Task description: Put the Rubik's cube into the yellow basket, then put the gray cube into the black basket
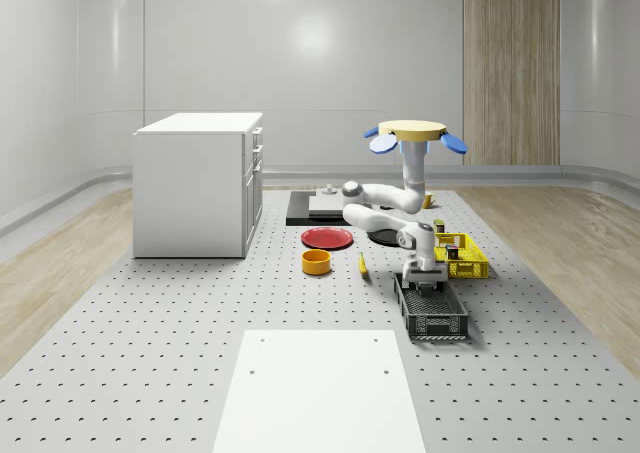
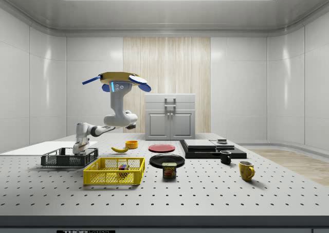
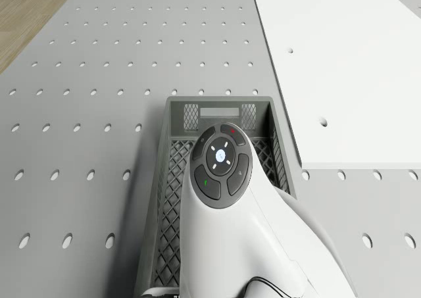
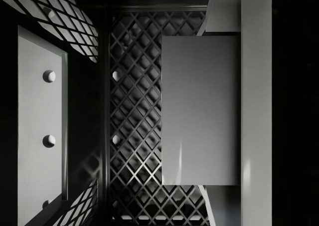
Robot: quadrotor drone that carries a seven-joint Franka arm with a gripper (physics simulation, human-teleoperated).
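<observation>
The drone point(image 1: 413, 133) hovers over the table behind the two baskets, its arm bent down into the black basket point(image 1: 432, 318). My gripper point(image 1: 426, 285) is low inside that basket point(image 2: 69, 158). In the wrist view the gray cube point(image 4: 199, 109) sits between my two fingers point(image 4: 224, 11), which touch its opposite sides, just above the basket's mesh floor point(image 4: 134, 136). In the drone view my wrist covers the basket's point(image 3: 172, 179) inside. The Rubik's cube point(image 2: 123, 167) lies in the yellow basket point(image 2: 114, 177), beside the black one point(image 1: 468, 263).
A white cabinet point(image 1: 198, 183) stands at the whole-scene view's left. A red plate point(image 1: 327, 238), yellow bowl point(image 1: 316, 262) and banana point(image 1: 363, 264) lie mid-table. A white sheet point(image 1: 318, 393) is at the front. A can point(image 2: 169, 169), two mugs point(image 2: 247, 169) and a black slab point(image 2: 212, 148) are nearby.
</observation>
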